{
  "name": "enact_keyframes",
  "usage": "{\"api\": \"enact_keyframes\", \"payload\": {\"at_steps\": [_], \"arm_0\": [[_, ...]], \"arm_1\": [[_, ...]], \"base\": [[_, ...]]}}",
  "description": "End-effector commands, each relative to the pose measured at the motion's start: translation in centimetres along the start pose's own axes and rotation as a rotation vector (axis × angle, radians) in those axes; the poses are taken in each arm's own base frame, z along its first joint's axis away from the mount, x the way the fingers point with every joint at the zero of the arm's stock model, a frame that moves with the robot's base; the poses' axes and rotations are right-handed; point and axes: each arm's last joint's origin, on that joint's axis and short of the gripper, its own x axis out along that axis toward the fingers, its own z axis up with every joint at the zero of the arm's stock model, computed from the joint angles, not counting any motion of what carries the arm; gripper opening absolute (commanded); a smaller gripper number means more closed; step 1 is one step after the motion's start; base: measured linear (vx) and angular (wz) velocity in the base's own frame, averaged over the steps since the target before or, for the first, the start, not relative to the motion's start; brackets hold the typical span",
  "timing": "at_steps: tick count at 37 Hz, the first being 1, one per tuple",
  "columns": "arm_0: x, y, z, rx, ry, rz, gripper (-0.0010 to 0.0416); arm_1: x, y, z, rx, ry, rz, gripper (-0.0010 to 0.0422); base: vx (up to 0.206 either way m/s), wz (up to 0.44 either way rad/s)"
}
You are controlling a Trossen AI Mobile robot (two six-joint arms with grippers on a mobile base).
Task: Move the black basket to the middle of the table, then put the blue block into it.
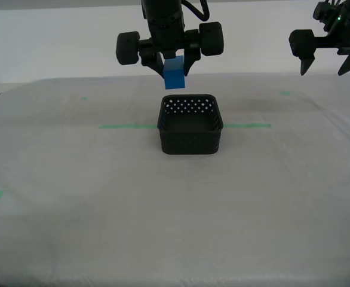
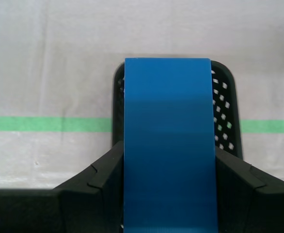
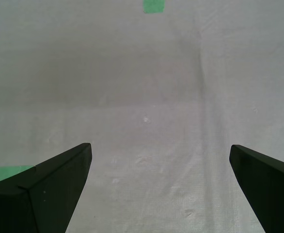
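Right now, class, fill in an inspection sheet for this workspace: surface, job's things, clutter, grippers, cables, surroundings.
Surface: whitish table, green tape line and small green marks.
Job's things: black basket upright on the tape line, nothing seen inside; blue block held in the air above its far rim.
Clutter: nothing seen.
Grippers: my second gripper shut on the blue block; my first gripper open, holding nothing, above bare table.
Cables: dark loops above my second gripper.
Surroundings: plain pale wall.

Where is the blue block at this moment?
The blue block is held in the jaws of my second gripper, in the air just above the far rim of the black basket, near the middle of the exterior view.
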Motion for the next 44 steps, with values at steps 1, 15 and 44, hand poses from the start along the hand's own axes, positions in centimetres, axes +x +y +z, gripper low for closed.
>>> {"api": "enact_keyframes", "payload": {"at_steps": [1,15,44], "arm_0": [[0.0,0.0,0.0,-0.001,-0.001,0.001,0.0398],[0.0,0.0,0.1,-0.001,-0.006,0.001,0.0399],[0.0,0.0,0.3,0.0,-0.028,0.007,0.0398]], "arm_1": [[0.0,-0.7,-0.4,-0.02,-0.017,-0.005,0.0],[3.8,-2.2,-2.1,-0.001,0.034,-0.014,0.0],[7.2,-2.6,-2.8,0.071,0.092,0.007,0.0]], "base": [[0.0,0.0],[0.0,0.0],[0.0,0.0]]}}
